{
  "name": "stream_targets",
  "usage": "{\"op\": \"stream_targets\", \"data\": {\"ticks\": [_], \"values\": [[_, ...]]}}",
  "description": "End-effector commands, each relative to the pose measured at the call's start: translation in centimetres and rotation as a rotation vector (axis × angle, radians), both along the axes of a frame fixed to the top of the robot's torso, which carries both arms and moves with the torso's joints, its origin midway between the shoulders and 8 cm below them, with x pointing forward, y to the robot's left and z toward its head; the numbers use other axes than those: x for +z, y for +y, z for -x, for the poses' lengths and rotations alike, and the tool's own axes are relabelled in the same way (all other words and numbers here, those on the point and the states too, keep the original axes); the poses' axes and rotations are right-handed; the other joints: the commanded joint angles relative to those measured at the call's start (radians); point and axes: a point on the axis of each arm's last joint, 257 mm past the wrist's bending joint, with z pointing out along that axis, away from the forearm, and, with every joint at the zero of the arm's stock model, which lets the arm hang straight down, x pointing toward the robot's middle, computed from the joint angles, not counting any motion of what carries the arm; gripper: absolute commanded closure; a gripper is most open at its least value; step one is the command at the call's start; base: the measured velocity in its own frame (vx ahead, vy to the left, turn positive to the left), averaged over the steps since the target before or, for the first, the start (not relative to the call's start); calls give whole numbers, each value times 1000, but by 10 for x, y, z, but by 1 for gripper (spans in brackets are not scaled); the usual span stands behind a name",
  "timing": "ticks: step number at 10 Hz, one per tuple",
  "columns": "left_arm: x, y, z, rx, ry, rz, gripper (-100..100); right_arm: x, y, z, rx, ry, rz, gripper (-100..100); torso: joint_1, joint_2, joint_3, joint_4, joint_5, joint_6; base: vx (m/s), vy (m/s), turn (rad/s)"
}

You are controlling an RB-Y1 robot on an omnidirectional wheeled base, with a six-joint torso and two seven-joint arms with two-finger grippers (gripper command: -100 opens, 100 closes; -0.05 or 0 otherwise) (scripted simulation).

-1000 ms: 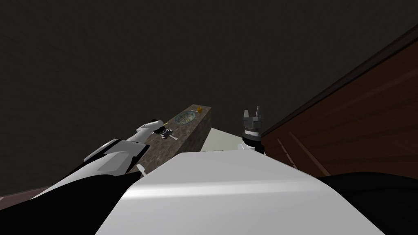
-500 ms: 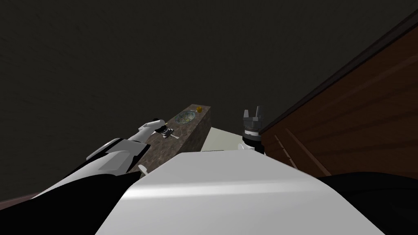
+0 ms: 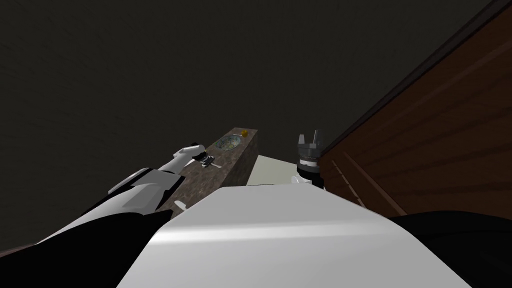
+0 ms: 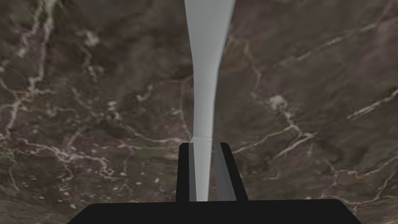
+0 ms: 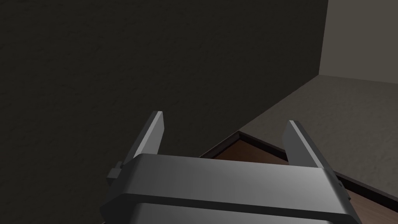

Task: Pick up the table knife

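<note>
**Left gripper clamped on the knife at the counter**

Your left gripper [image 4: 204, 144] has its two fingers drawn in narrow on the table knife [image 4: 208, 77], pressing the sides of its slim part. The knife's long axis runs straight out along the gripper's own line. It leaves the fingers thin and widens toward its far end, which points away from the hand. It is light grey and shows against the brown marbled counter [image 4: 97, 116]. You cannot tell from the pictures whether the knife rests on the stone or is clear of it.

In the head view, the hand and knife sit just left of the frame's centre, over the middle of the counter top. The knife's free end pokes down and to the right.

Compared with a second ago, your left hand has moved slightly up and to the right in the head view, with the knife in it. The head camera has also turned a little, so the brown wood panelling [image 3: 440, 125] at the right takes up more of the frame.

There is one knife. One patterned dish [image 3: 227, 143] and one small orange thing [image 3: 244, 133] sit toward the counter's far end, above and right of the hand, and neither has moved. There are two grippers. The right gripper [image 3: 310, 136] stands upright right of centre, its fingers spread wide and holding nothing.
</note>
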Motion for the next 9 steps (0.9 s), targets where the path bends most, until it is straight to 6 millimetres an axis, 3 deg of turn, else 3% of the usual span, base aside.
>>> {"op": "stream_targets", "data": {"ticks": [1, 6, 8, 9], "values": [[1, -5, -3, 19, 0, 2, 100, 0, 0, 0, 0, 0, 0, 0, 0, 0, 0, 0, 0, 0, -60, 57, -59], [10, -30, -17, 60, 1, -2, 100, 0, 0, 0, 0, 0, 0, 0, 0, 0, 0, 0, 0, -1, -80, 71, -85], [10, -29, -16, 64, 0, -1, 100, 0, 0, 0, 0, 0, 0, 0, 0, -1, 0, -1, 0, -1, -46, 42, -42], [10, -29, -17, 66, 0, 0, 0, 0, 0, 0, 0, 0, 0, 0, -2, -3, -2, -1, -1, -2, -5, 5, 3]]}}
